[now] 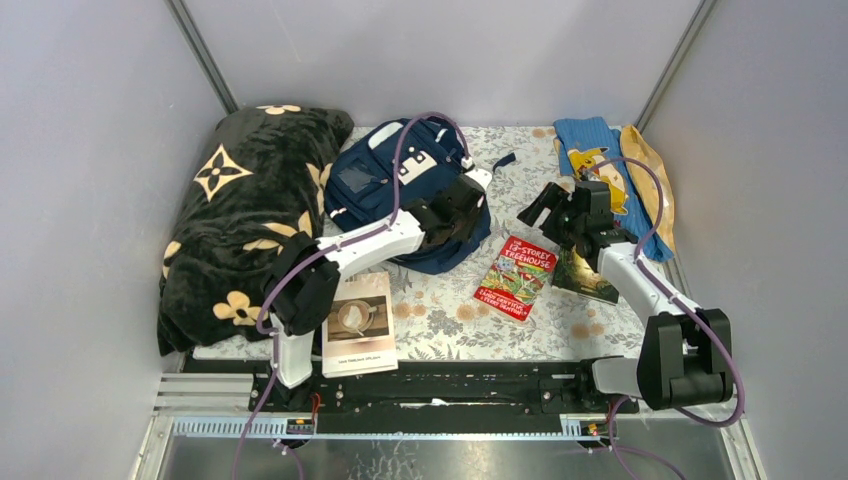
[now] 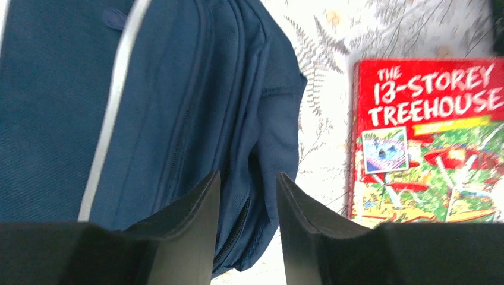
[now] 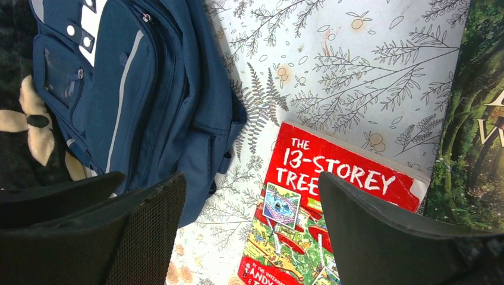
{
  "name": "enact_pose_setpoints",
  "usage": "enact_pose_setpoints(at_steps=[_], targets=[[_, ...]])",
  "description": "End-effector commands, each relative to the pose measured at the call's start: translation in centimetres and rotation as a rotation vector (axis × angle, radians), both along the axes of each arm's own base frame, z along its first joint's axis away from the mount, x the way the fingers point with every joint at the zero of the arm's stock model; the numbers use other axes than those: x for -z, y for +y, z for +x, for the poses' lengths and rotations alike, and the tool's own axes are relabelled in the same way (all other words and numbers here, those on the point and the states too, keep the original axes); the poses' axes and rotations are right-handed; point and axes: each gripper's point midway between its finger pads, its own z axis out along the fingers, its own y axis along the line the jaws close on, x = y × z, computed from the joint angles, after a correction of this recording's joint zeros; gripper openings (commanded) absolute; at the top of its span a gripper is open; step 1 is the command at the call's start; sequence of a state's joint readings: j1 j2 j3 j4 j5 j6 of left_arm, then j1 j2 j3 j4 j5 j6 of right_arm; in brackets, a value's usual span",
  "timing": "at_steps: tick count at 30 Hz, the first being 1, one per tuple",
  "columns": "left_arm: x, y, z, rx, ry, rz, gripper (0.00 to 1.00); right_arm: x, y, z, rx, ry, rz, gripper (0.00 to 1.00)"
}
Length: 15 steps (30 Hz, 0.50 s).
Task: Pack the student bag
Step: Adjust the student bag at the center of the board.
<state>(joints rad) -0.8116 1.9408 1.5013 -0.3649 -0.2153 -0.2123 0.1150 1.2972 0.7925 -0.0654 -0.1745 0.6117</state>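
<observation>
Top view overhead, whole table; wrist views close, downward, both sharing student bag, red book.

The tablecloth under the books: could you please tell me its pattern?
White tablecloth with grey leafy sprigs and tan blossoms; clearest in the right wrist view.

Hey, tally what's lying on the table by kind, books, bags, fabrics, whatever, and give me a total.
Books: 3 (red book, cream book, dark green book)
Backpack: 1
Black blanket: 1
Blue cloth: 1
Tan item, kind unclear: 1
Total: 7
</observation>
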Motion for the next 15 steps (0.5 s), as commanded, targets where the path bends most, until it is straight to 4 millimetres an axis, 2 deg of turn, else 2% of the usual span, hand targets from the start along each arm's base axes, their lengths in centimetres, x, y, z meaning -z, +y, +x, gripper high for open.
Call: enact_pose_setpoints(at_steps=[1, 8, 11, 13, 15], targets=[[-1.8, 0.6, 1.8, -0.085, -0.095, -0.011, 0.48, -0.4, 0.2, 1.0, -0.011, -0.029, 0.008, 0.88], [2.7, 0.4, 2.1, -0.088, -0.027, 0.062, 0.50, -0.3, 0.7, 1.1, -0.028, -0.019, 0.025, 0.87], [3.6, 1.2, 2.5, -0.138, -0.032, 0.105, 0.45, -0.2, 0.7, 1.1, -0.031, -0.014, 0.023, 0.87], [3.7, 1.6, 2.6, -0.157, -0.038, 0.114, 0.38, -0.2, 0.7, 1.0, -0.033, -0.011, 0.023, 0.87], [3.2, 1.5, 2.8, -0.162, -0.047, 0.105, 0.22, -0.1, 0.7, 1.0, -0.038, -0.010, 0.024, 0.87]])
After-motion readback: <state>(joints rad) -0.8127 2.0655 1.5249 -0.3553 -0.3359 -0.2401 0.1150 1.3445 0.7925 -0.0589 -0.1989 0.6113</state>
